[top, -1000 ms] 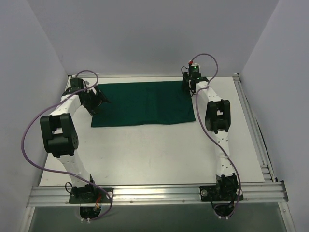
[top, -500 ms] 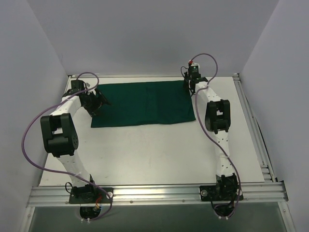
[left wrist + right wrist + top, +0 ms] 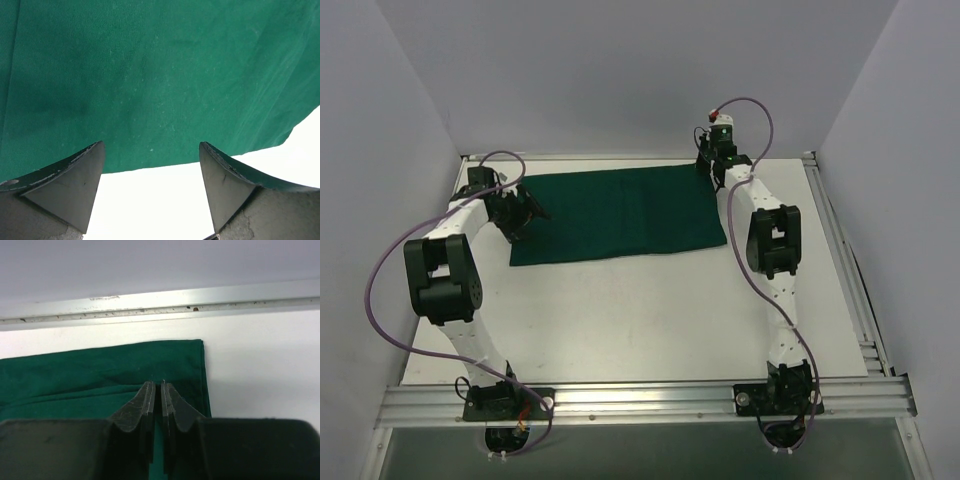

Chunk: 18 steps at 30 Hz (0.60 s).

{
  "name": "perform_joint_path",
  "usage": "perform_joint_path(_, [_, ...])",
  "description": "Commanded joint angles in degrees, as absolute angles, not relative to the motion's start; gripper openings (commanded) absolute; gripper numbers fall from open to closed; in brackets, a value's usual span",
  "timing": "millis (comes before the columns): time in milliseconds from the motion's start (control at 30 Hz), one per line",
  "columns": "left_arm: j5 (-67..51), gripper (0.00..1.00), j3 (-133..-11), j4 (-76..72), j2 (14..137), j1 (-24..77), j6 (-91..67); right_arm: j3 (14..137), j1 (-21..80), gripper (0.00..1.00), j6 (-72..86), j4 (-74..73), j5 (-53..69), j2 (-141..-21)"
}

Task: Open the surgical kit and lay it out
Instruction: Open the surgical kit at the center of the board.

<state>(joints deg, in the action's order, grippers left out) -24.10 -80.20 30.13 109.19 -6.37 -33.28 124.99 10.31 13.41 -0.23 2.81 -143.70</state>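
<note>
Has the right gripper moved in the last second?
Yes. In the top view the right gripper, shut on the green cloth, has shifted toward the far rail of the table.

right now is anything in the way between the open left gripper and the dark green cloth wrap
Nothing visible does. The left gripper hangs open directly over the edge of the dark green cloth wrap. Only that flat cloth and bare white table show between its fingers.
</note>
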Motion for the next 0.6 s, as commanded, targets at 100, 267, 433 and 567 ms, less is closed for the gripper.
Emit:
perform_joint_path(100, [-24.78, 0.85, -81.47, 28.48, 106.87, -6.50, -33.40, 127.26, 10.46, 0.00, 13.71, 3.51, 2.46, -142.72])
perform_joint_path(267, [-24.78, 0.84, -81.56, 28.57, 106.61, -6.50, -33.22, 126.83, 10.11, 0.00, 15.55, 2.99, 2.81, -144.05])
perform_joint_path(433, [-25.05, 0.82, -81.56, 28.56, 106.17, -6.59, -33.49, 120.70, 10.20, 0.00, 16.17, 3.08, 4.48, -140.46])
perform_joint_path(567, [-24.08, 0.82, -82.26, 29.70, 106.26, -6.50, -33.66, 115.33, 10.11, 0.00, 18.45, 2.82, 8.43, -136.68])
